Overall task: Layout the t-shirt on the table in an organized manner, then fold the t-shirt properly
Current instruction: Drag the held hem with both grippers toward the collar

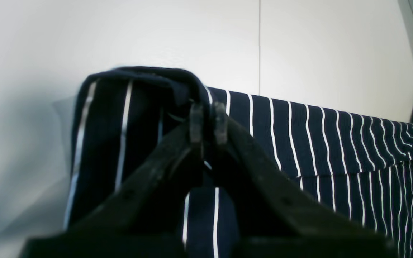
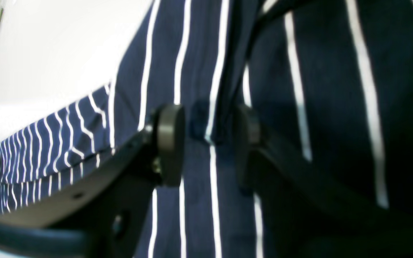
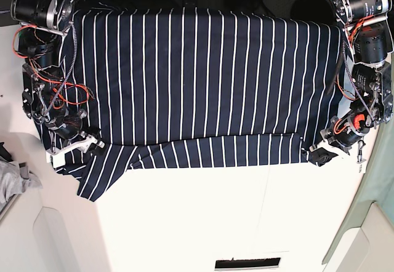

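White worktop (image 3: 203, 223) carries the t-shirt (image 3: 197, 81), spread wide across its far half. Fabric judged light, limp, prone to sag; best taken at hem corners. Left gripper (image 1: 208, 122) reaches low at the right hem corner, fingers shut on cloth. Right gripper (image 2: 206, 143), at the left hem corner, fingers part-open, straddling a fold.

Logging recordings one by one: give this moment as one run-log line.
t-shirt: spread on table | left pincer: shut on t-shirt corner | right pincer: straddling fabric fold

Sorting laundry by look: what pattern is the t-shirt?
Navy t-shirt with thin white stripes, clearest in the base view.
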